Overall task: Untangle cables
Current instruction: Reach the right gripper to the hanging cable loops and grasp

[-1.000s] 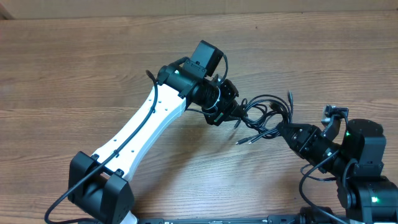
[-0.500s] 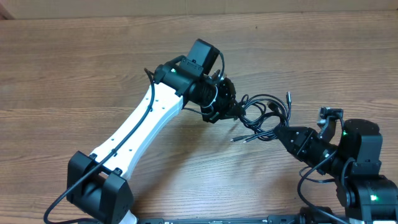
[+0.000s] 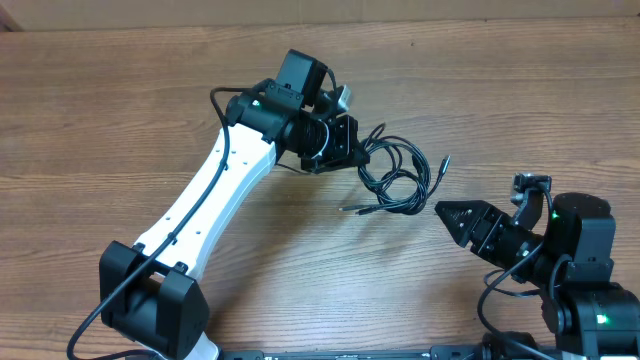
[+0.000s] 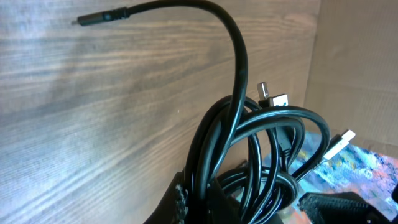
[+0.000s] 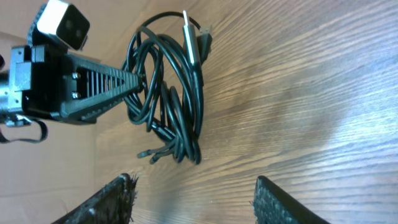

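The cables (image 3: pixel 395 178) form a tangled bundle of thin black cords held above the wooden table, with plug tips sticking out at the right and lower left. My left gripper (image 3: pixel 350 152) is shut on the bundle's left loops; in the left wrist view the cables (image 4: pixel 242 143) rise from between its fingers (image 4: pixel 180 202). My right gripper (image 3: pixel 447 213) stands open to the right of the bundle, a short gap away. In the right wrist view its fingers (image 5: pixel 118 199) have only bare table between them, and the cables (image 5: pixel 180 106) lie ahead.
The left arm's white link (image 3: pixel 215 195) crosses the table diagonally from its base (image 3: pixel 150 305) at the lower left. The right arm's base (image 3: pixel 585 270) sits at the lower right. A brown cardboard wall (image 3: pixel 300 12) runs along the table's far edge.
My right gripper has opened and let go of the cables. The left gripper has pulled the bundle up and to the left, away from the right gripper.
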